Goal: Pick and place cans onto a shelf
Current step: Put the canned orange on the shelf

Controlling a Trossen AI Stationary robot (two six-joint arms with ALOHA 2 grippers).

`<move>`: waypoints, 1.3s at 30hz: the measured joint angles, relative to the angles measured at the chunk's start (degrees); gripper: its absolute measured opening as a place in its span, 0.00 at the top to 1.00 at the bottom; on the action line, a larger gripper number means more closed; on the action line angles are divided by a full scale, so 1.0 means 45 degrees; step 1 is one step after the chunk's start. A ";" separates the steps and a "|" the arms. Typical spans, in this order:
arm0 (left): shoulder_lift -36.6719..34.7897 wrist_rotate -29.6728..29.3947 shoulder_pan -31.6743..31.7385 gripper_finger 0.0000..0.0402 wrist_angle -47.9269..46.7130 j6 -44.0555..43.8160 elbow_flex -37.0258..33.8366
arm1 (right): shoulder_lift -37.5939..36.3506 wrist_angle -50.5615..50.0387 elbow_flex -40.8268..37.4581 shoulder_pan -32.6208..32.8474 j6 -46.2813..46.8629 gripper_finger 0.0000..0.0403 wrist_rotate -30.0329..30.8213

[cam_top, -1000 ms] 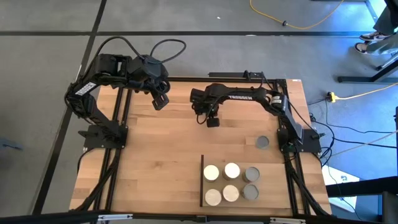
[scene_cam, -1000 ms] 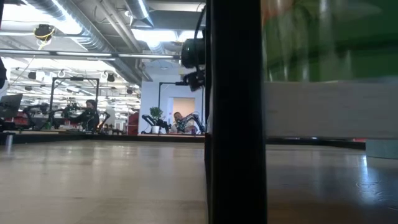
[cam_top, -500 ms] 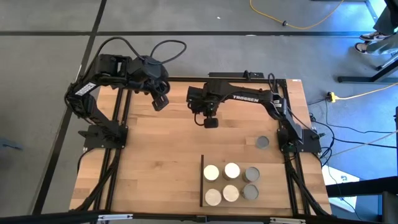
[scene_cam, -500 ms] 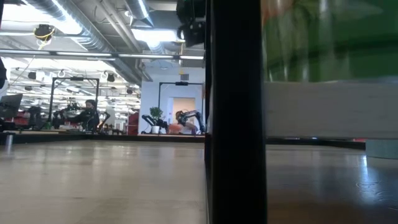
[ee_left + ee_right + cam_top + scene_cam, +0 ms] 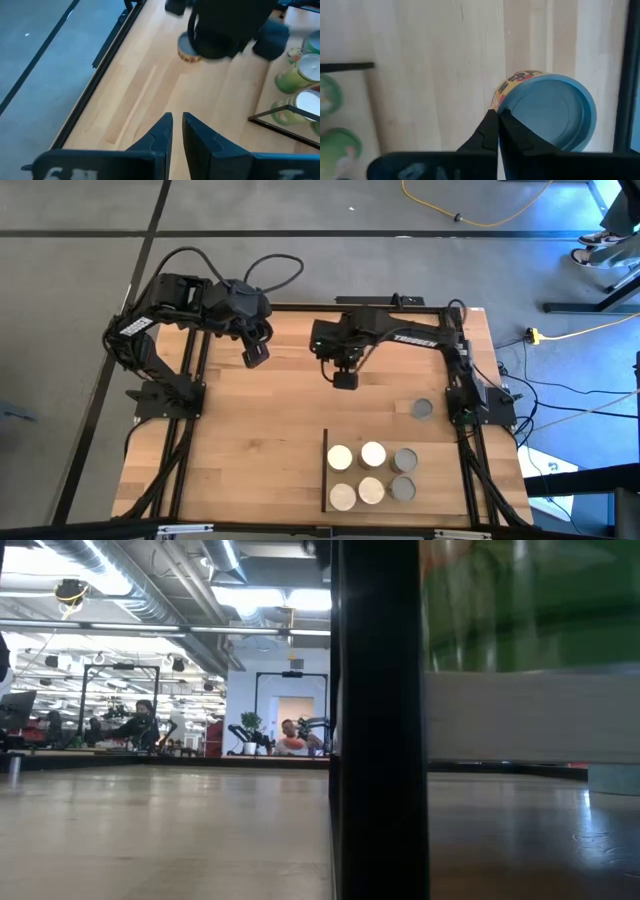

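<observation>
Six cans (image 5: 371,472) are sitting on the shelf (image 5: 432,485) by the table's near right edge. One grey-topped can (image 5: 422,409) is waiting beside the right edge. Both the right gripper (image 5: 345,380) and left gripper (image 5: 254,357) are hovering clenched and empty.

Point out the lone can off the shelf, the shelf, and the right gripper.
lone can (image 5: 422,409), high view, its grey top.
shelf (image 5: 440,480), high view, bare wood right of the cans.
right gripper (image 5: 345,382), high view, fingertips.
</observation>
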 joint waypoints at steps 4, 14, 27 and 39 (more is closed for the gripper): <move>0.0000 0.0001 -0.0229 0.91 0.0002 0.0005 0.0002 | -0.0842 0.0000 0.0005 0.0324 0.0940 1.00 0.0002; 0.0000 0.0000 -0.0609 0.91 0.0004 0.0198 0.0000 | -0.3528 0.0054 -0.1129 0.1963 0.5774 1.00 0.1109; 0.0000 -0.0002 -0.0641 0.91 0.0041 0.2020 0.0000 | -0.7324 0.0005 -0.6713 0.6499 1.4354 1.00 0.0535; 0.0033 0.2217 -0.1108 0.91 0.1326 0.4508 0.0005 | -0.8173 0.0026 -0.8409 1.0778 1.9919 1.00 -0.0521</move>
